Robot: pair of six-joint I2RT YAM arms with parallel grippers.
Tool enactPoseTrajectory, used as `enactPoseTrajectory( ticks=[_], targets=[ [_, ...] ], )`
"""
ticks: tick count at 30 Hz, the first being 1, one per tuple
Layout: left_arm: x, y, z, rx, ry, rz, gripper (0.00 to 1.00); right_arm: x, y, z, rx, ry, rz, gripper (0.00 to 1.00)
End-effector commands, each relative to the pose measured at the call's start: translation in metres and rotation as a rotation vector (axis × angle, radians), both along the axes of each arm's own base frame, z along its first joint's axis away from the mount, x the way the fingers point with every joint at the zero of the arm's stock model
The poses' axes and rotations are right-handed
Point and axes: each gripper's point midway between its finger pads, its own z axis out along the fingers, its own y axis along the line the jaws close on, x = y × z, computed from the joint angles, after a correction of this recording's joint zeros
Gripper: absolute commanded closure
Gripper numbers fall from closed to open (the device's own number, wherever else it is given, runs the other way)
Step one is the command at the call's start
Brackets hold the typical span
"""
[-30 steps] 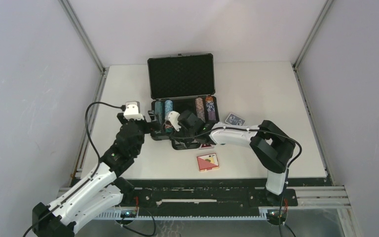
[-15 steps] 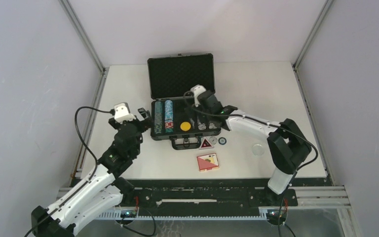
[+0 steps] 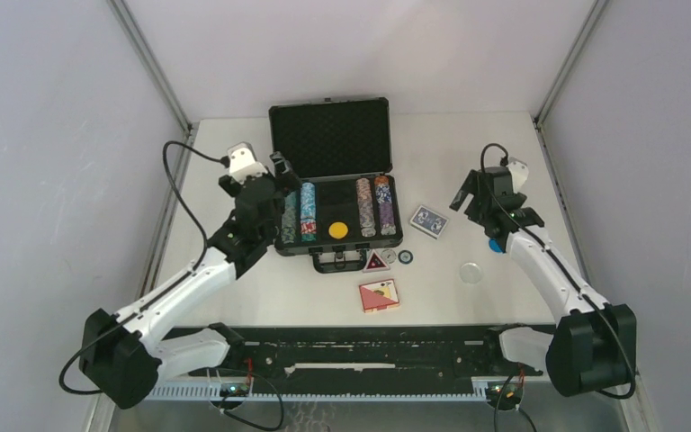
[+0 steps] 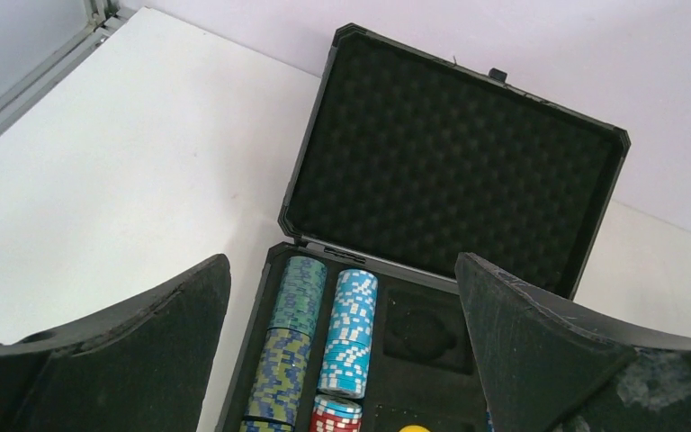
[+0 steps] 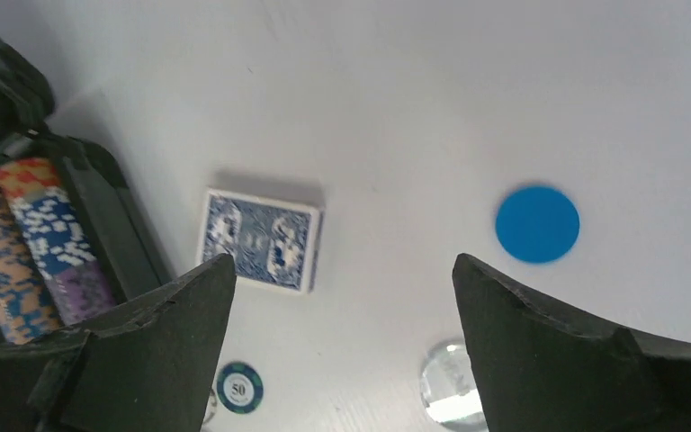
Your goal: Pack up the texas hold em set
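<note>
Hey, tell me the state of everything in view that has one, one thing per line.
briefcase: open, lid upright.
poker chips: rows seated inside briefcase.
blue deck: outside, right of briefcase.
red deck: outside, in front of briefcase.
left gripper: open, empty.
right gripper: open, empty.

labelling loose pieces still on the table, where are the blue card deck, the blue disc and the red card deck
blue card deck (image 5: pixel 259 239), right wrist view, middle of its patterned back
blue disc (image 5: pixel 537 224), right wrist view, centre of its flat face
red card deck (image 3: pixel 379 295), top external view, middle of its top face
</note>
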Motion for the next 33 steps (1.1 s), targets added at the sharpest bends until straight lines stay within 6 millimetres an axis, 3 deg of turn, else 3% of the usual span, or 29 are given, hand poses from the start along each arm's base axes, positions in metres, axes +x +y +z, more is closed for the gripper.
enactPoseTrajectory(
  ticks=[1,7,15,33],
  targets=[
    [0.016,-0.011,0.029,-0.061,-0.088,-0.008,0.01,-0.03,-0.018,-0.028,0.029,0.149,-0.153,0.02],
    [0.016,-0.013,0.029,-0.04,-0.106,-0.041,0.02,-0.051,-0.061,-0.064,0.057,0.275,-0.303,0.08],
    [0.017,-0.011,0.029,-0.038,-0.09,-0.045,0.03,-0.078,-0.09,-0.103,0.124,0.388,-0.404,0.12],
    [0.02,-0.011,0.02,-0.043,-0.08,-0.055,0.05,-0.032,-0.098,-0.097,0.159,0.345,-0.42,0.28]
  ],
)
